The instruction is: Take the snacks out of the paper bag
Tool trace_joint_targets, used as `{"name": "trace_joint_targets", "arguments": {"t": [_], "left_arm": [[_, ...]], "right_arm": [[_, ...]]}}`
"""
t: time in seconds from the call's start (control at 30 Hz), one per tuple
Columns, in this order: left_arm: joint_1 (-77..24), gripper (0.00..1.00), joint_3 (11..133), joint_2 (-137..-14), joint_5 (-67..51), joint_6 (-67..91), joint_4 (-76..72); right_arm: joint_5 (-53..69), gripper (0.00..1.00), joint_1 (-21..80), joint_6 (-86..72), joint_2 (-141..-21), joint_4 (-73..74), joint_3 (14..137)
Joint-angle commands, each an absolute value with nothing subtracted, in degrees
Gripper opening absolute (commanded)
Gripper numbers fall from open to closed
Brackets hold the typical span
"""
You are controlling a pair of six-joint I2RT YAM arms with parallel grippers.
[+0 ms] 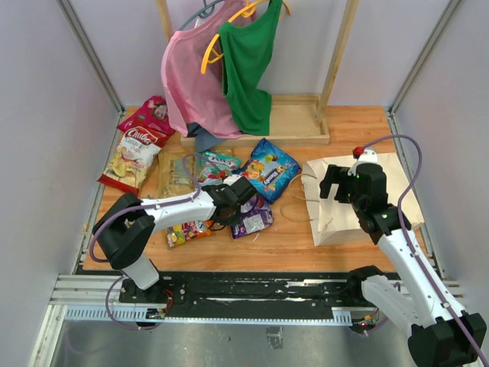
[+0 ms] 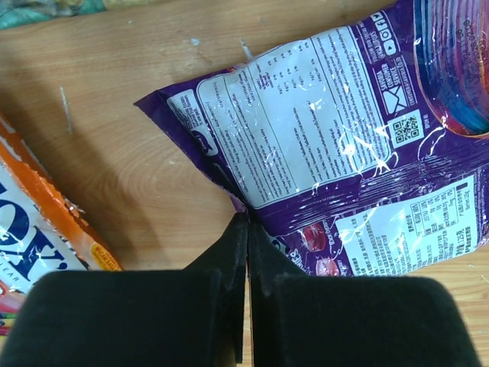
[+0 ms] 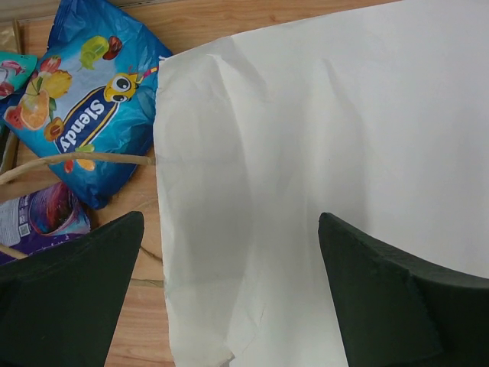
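Note:
The cream paper bag (image 1: 403, 195) lies flat at the right and fills the right wrist view (image 3: 344, 115). My right gripper (image 1: 341, 189) hovers over its left part, open and empty (image 3: 229, 222). Several snack packets lie on the wood left of the bag: blue (image 1: 269, 167) (image 3: 84, 99), purple (image 1: 254, 218) (image 2: 344, 138), orange (image 1: 187, 232) (image 2: 38, 222), teal (image 1: 220, 162), yellow-green (image 1: 177, 177), white-and-red (image 1: 134, 157) and red (image 1: 147, 115). My left gripper (image 1: 241, 205) is shut, its tips (image 2: 246, 218) pinching the purple packet's near edge.
The bag's loop handles (image 1: 294, 210) (image 3: 76, 160) trail toward the packets. A wooden rack base (image 1: 290, 126) stands at the back, with a pink garment (image 1: 195, 84) and a green one (image 1: 248, 65) hanging over the packets. Metal rails line both table sides.

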State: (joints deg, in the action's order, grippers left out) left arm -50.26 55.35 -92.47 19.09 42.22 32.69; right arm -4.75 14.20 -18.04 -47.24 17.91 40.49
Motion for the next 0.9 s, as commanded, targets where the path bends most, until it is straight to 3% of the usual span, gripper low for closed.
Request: {"name": "trace_joint_targets", "arguments": {"t": [0.0, 0.53, 0.7, 0.87], "left_arm": [[-50.98, 0.01, 57.24, -92.23, 19.28, 41.1, 30.58], [-43.59, 0.01, 58.35, -66.69, 36.75, 41.89, 48.98], [-44.49, 0.01, 58.44, -78.75, 35.99, 41.65, 48.22], [-52.96, 0.01, 68.69, -97.25, 45.86, 47.04, 55.21]], "right_arm": [[-4.16, 0.98, 13.55, -18.33, -46.96, 17.76, 39.71], [-2.75, 0.98, 13.54, -18.54, -47.02, 16.88, 39.05], [-0.94, 0.98, 13.56, -18.73, -47.96, 16.42, 39.4], [-1.68, 0.98, 13.62, -18.5, -46.86, 17.01, 39.14]]}}
